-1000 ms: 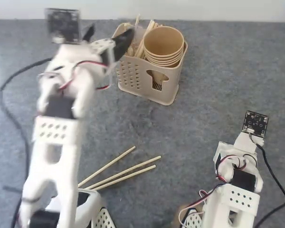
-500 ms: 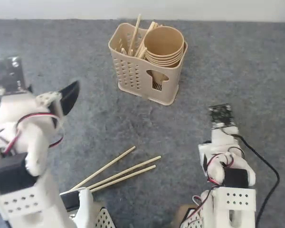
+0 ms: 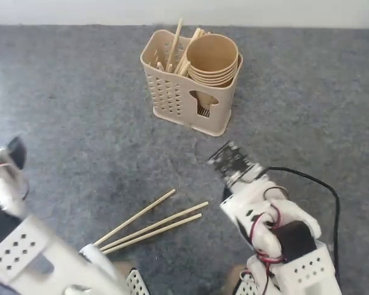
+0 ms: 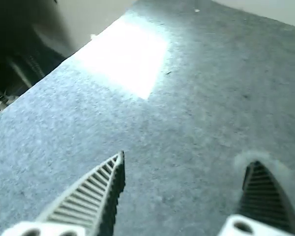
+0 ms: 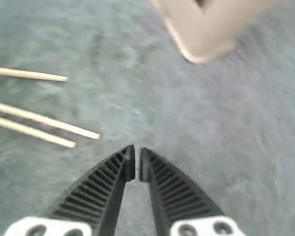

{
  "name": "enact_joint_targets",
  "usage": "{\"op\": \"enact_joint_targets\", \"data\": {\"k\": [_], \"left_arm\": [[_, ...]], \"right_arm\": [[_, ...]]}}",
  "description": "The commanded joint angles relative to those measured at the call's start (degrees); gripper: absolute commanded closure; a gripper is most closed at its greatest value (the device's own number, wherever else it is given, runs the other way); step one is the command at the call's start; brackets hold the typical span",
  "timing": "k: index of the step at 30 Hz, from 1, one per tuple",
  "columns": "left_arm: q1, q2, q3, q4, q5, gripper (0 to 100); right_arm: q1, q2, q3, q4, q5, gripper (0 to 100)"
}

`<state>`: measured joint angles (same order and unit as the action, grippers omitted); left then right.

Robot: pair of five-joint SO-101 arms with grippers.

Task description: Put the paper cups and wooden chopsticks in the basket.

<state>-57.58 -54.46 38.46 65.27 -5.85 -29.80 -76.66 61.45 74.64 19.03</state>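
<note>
From above, the beige perforated plastic basket (image 3: 172,98) on the grey felt table (image 3: 307,92) holds the stacked tan paper cups (image 3: 212,58) and a bundle of chopsticks (image 3: 175,43), while three pale wooden chopsticks (image 3: 155,222) lie loose near my arms. At my left wrist, my left gripper (image 4: 187,160) is spread wide over felt. At my right wrist, my right gripper (image 5: 136,153) is pinched together near the loose chopsticks' tips.

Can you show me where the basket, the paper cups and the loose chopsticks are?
basket (image 3: 172,98): high view, holed side wall
paper cups (image 3: 212,52): high view, top cup's inside
loose chopsticks (image 3: 160,222): high view, middle stick's midpoint
</note>
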Motion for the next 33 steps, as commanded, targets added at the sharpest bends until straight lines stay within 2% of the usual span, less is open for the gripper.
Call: {"op": "enact_joint_targets", "data": {"k": [1,6,11,15,21,23,33], "left_arm": [[-5.54,-0.62,2.86,-6.59,-0.62,64],[-10.81,1.41,5.58,-11.69,-0.62,64],[-16.0,13.71,0.57,-16.0,-0.53,64],[-19.43,28.57,-8.66,-16.88,-0.26,64],[-22.95,49.23,-24.57,-16.7,4.04,64],[-24.44,54.51,-29.93,-16.62,5.27,64],[-29.54,74.99,-49.27,-16.62,6.59,64]], "right_arm": [[-5.23,4.88,-3.52,-1.19,0.79,89.0],[-12.53,18.59,-6.86,-6.2,0.79,89.0],[-20.53,34.68,-14.15,-8.75,0.79,88.6],[-23.52,47.69,-19.08,-13.76,1.23,88.3],[-27.82,66.33,-28.92,-16.13,2.81,77.1],[-29.23,71.16,-32.26,-15.6,3.34,76.6],[-33.19,82.77,-40.18,-17.54,3.25,76.8]]}}
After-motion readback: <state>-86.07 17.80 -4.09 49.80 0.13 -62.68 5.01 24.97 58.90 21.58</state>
